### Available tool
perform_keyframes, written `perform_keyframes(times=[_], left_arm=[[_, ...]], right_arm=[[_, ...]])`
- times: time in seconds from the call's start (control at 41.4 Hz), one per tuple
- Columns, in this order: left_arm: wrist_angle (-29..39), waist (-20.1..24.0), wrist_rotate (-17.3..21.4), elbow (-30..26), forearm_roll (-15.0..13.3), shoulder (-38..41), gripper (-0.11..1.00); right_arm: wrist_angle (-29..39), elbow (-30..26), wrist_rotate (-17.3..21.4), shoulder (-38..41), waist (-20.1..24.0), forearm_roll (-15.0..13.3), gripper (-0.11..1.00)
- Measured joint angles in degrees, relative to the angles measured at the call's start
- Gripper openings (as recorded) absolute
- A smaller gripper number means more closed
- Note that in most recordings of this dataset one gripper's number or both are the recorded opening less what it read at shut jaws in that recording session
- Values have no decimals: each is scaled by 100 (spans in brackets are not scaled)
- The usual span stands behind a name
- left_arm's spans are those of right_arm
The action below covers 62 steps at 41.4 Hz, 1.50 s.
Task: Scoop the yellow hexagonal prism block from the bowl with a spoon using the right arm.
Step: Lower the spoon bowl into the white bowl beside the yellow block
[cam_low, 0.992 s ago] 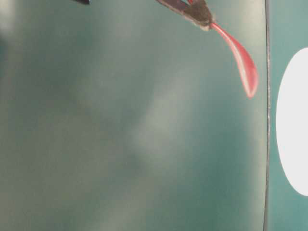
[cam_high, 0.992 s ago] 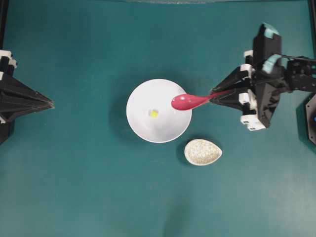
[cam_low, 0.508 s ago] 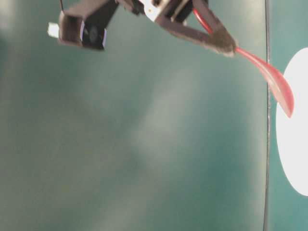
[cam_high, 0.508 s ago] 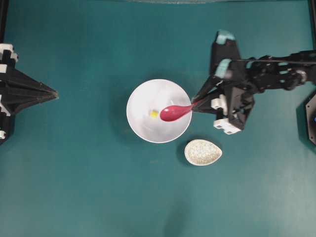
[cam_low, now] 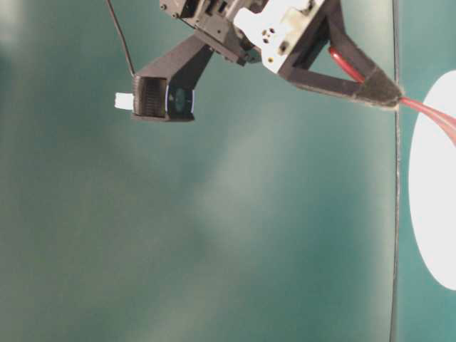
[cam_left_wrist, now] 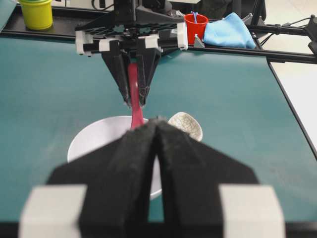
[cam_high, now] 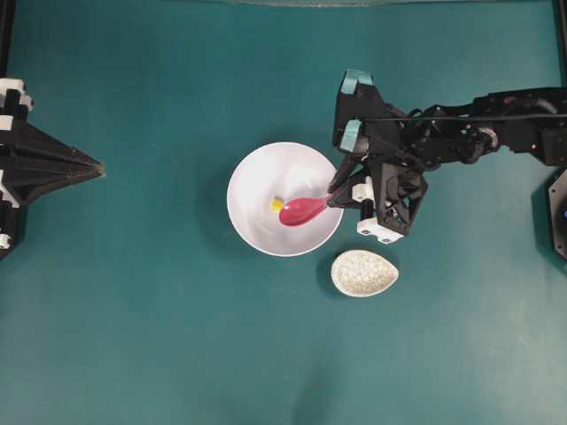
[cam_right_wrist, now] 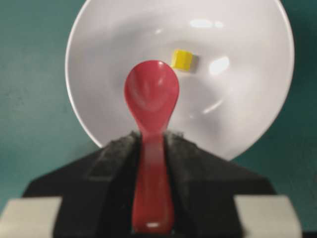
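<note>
The white bowl sits mid-table with the small yellow hexagonal prism block near its middle. My right gripper is shut on the handle of the pink-red spoon, whose scoop hangs inside the bowl just right of the block. In the right wrist view the spoon points into the bowl, and the block lies just beyond and right of the scoop's tip. My left gripper rests shut at the far left, empty; its closed tips face the bowl.
A small speckled egg-shaped spoon rest lies just below and right of the bowl. Behind the table's far rail stand a red cup, a blue cloth and a yellow cup.
My right arm has carried the spoon leftward and down, from the bowl's right rim into the bowl, ending beside the yellow block. The left arm has barely moved.
</note>
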Motion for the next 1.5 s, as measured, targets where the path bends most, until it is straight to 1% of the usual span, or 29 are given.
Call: perform_keyframes(times=[0.193,0.411,0.58,1.064,1.499], left_arm=[[0,0,0,0,9,0,1],[-9,0,0,0,0,9,1],[0,0,-9,0,0,9,1],[0,0,-9,0,0,9,1],[0,0,-9,0,9,9,1]], right_arm=[[-9,0,0,88,-18,-79,23],[-9,0,0,246,-62,-79,23],[-44,0,0,325,-79,-132,23],[-510,-18,0,589,-88,-202,23],[-853,-141,9,721,-88,-202,23]])
